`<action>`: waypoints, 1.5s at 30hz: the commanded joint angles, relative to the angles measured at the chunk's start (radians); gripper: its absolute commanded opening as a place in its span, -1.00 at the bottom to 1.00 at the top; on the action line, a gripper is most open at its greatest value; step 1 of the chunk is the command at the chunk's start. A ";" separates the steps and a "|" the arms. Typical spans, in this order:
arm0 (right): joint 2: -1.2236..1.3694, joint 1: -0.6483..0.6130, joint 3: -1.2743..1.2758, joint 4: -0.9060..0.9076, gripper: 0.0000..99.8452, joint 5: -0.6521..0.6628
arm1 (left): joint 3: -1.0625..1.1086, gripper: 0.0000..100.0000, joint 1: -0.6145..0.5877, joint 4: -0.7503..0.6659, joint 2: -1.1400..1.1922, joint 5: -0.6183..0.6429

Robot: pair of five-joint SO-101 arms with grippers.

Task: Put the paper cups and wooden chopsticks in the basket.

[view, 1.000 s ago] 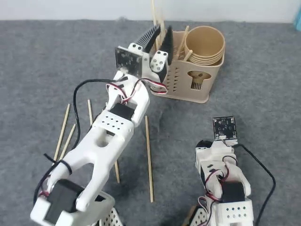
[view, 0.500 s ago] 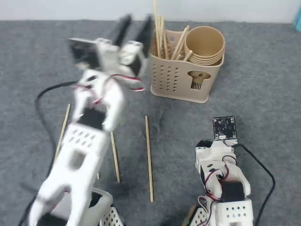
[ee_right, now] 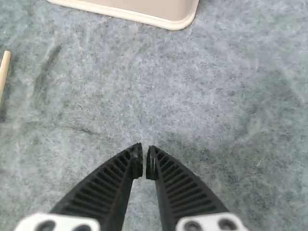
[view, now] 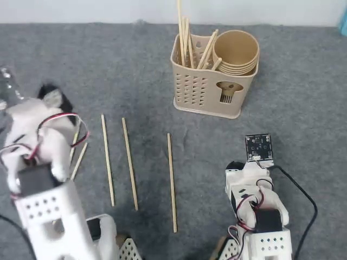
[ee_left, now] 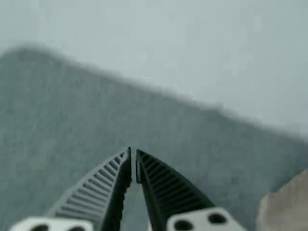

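Observation:
The beige basket point(view: 209, 89) stands at the back of the grey mat, holding stacked paper cups point(view: 236, 51) and several upright wooden chopsticks point(view: 183, 30). Three chopsticks point(view: 129, 163) lie flat on the mat left of centre, and two more point(view: 79, 158) are partly hidden by my left arm point(view: 38, 157) at the far left. My left gripper point(ee_left: 133, 154) is shut and empty, raised over the mat and facing the wall. My right gripper point(ee_right: 144, 153) is shut and empty, low over bare mat just short of the basket's base point(ee_right: 144, 12).
My right arm point(view: 255, 203) sits folded at the front right. A chopstick end point(ee_right: 4, 72) shows beside the right gripper's area. The mat right of the basket is open. A pale wall edges the mat's far side.
My left arm has swung away from the basket's rim to the far left, uncovering the chopsticks on the mat. The right arm has not moved.

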 commanded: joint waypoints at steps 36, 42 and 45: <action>-0.025 0.007 0.012 0.007 -0.93 0.018 | -0.433 -0.49 -0.232 0.011 1.332 -0.381; -0.025 0.007 0.012 0.005 -0.93 0.018 | -0.452 -0.66 -0.224 0.006 1.363 -0.382; -0.025 0.007 0.012 0.004 -0.93 0.018 | -0.456 -1.00 -0.199 0.008 1.361 -0.384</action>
